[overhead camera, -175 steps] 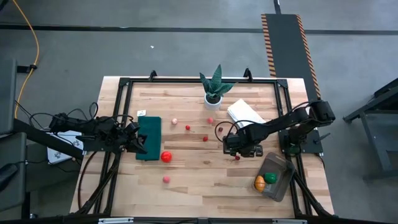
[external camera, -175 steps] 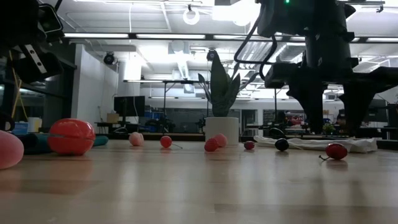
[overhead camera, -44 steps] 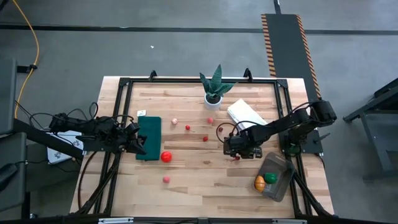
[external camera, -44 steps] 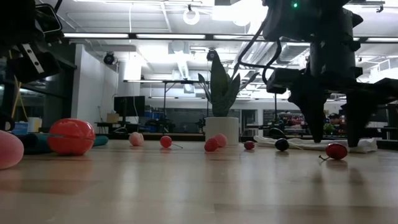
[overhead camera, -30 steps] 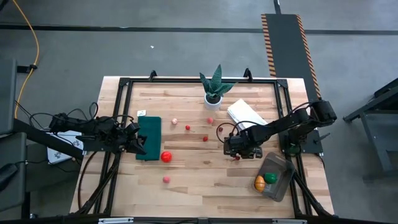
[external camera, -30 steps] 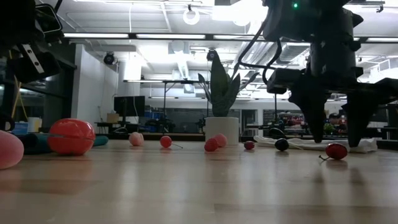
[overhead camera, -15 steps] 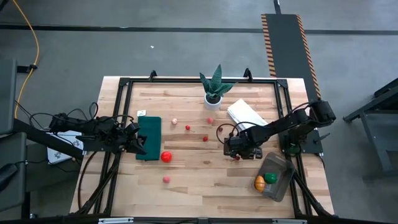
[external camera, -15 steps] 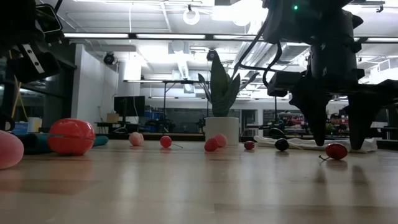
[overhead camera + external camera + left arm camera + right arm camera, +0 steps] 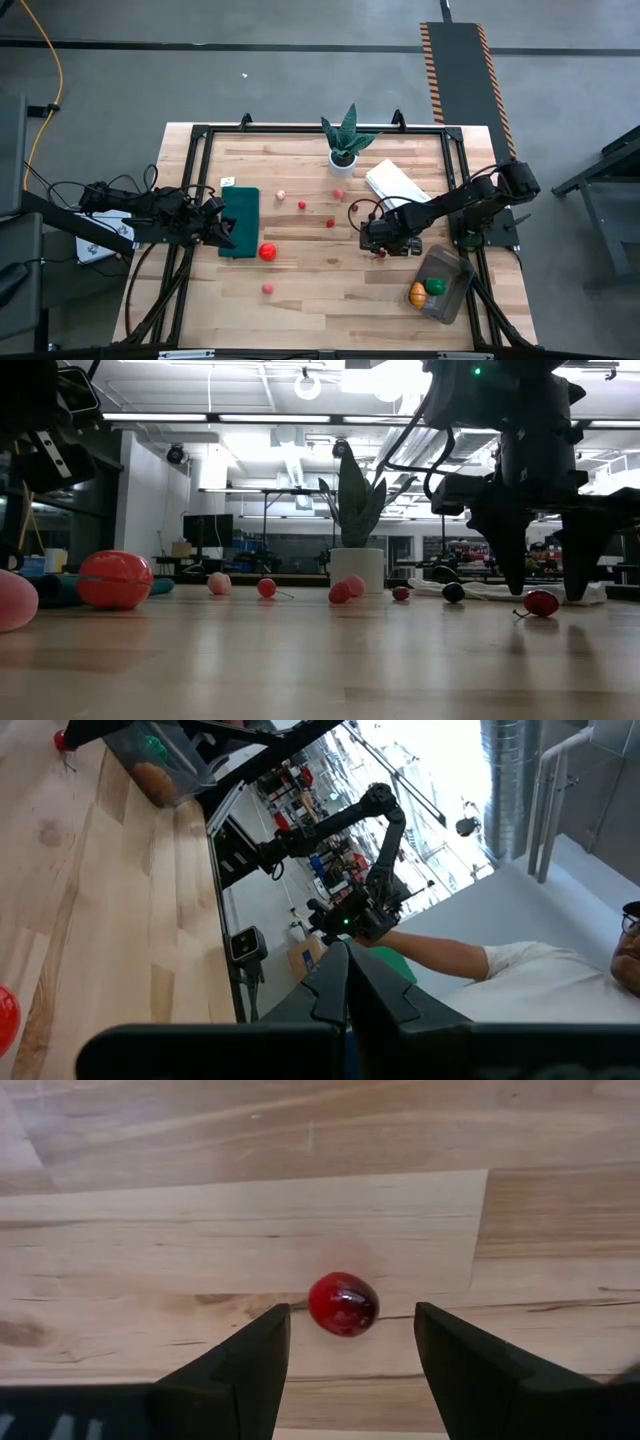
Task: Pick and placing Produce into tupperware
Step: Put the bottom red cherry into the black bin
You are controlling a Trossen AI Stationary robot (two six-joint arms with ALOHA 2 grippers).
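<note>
Right gripper (image 9: pixel 379 247) hung low over the table's right half, fingers spread, straddling a small dark red cherry (image 9: pixel 343 1304) without touching it; cherry lay on bare wood between the two tips. Tupperware (image 9: pixel 443 284) sat at about four o'clock from that gripper, near the table's right front corner, holding an orange piece (image 9: pixel 418 294) and a green piece (image 9: pixel 436 286). Left gripper (image 9: pixel 222 232) rested clenched on nothing at the left edge, beside the dark green mat (image 9: pixel 240 221); a big red fruit (image 9: pixel 267 252) lay between three and four o'clock from it.
</note>
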